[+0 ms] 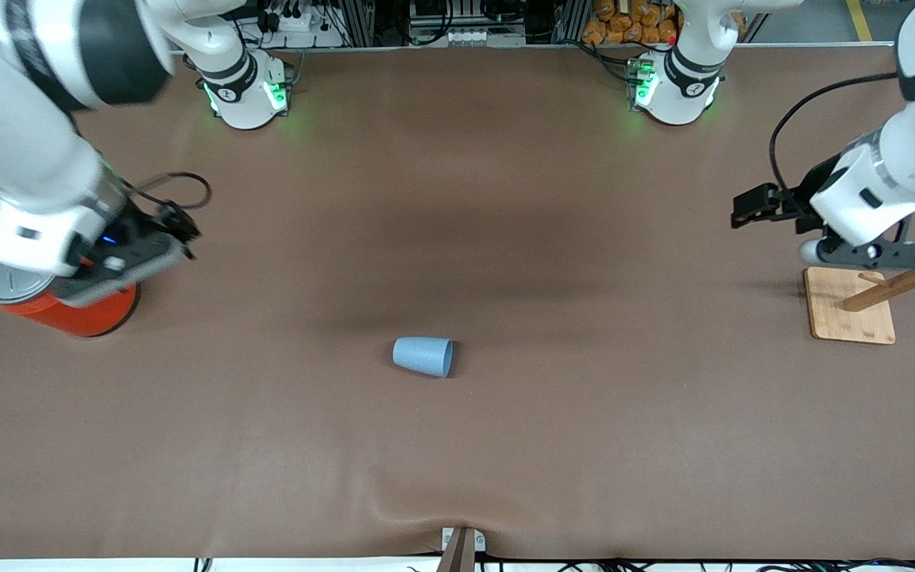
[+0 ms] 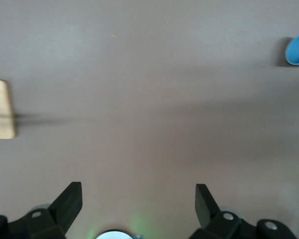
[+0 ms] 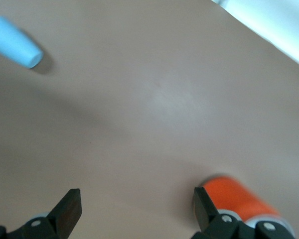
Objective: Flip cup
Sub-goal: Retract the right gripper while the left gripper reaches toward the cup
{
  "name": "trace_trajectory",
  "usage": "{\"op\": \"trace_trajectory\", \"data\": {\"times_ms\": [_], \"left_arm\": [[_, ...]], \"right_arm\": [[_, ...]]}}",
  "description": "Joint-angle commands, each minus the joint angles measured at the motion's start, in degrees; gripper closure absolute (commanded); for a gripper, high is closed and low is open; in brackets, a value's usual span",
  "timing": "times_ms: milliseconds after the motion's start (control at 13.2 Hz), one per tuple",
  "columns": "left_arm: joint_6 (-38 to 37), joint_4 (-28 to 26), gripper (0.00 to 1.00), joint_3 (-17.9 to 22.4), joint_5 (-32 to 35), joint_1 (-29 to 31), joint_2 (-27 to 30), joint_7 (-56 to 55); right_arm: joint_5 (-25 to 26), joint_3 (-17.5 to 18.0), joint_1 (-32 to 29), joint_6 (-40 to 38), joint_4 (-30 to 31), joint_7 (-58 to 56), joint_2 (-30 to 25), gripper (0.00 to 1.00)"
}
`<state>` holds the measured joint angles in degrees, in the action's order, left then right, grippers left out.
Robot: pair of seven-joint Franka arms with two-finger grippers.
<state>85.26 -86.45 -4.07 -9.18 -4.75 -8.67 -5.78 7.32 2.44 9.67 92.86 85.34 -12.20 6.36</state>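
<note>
**Cup on its side, both arms still clear of it**

The light blue cup [image 1: 422, 356] lies on its side near the middle of the table [image 1: 457, 199], its wide rim toward the left arm's end. The left gripper [image 2: 138, 199] hangs with fingers spread over the table beside the wooden rack [image 1: 878, 298]. The right gripper [image 3: 137, 206], also spread, hovers above the red can [image 1: 68, 306]. A good flip probably needs one gripper to straddle the cup's tapered wall squarely, pinch gently, then rotate it upright.

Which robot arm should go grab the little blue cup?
Probably the right. The cup lies on its side mid-table, somewhat closer to the open right gripper above the red can than to the open left gripper.
</note>
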Motion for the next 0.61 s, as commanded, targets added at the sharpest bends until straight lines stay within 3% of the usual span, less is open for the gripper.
{"op": "trace_trajectory", "data": {"times_ms": [0,304,532], "left_arm": [[0.68,1.46,0.00,0.12,-8.79,1.06,-5.81,1.55],[8.15,2.51,0.00,-0.76,-17.00,-2.18,-12.23,2.70],[11.58,2.95,0.00,-1.02,-24.10,-4.30,-16.28,4.18]], "right_arm": [[-1.16,1.42,-6.49,-2.59,2.73,7.09,-4.95,0.00],[-6.78,0.37,-11.96,-7.77,2.55,12.18,-6.63,0.00],[-6.97,0.19,-11.87,-10.85,2.64,17.55,-7.94,0.00]]}}
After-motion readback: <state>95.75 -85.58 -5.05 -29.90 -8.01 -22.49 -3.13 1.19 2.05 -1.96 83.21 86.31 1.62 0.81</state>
